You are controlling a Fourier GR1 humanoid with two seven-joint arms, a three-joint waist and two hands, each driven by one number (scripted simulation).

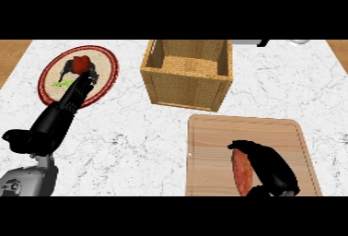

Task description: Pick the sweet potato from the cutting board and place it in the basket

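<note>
Light falls evenly and fairly brightly over the white marbled counter (pixel 136 133), with no glare and no hot spots on the stone or on the pale cutting board (pixel 211 152). Shadows are faint: the inside of the basket (pixel 187 73) is a little darker along its side walls, and the black right hand (pixel 268 168) and left hand (pixel 61 115) show almost no shading or highlights, so their surfaces read as flat dark shapes. Edges look soft across the whole view, and straight lines stay straight toward the borders.
</note>
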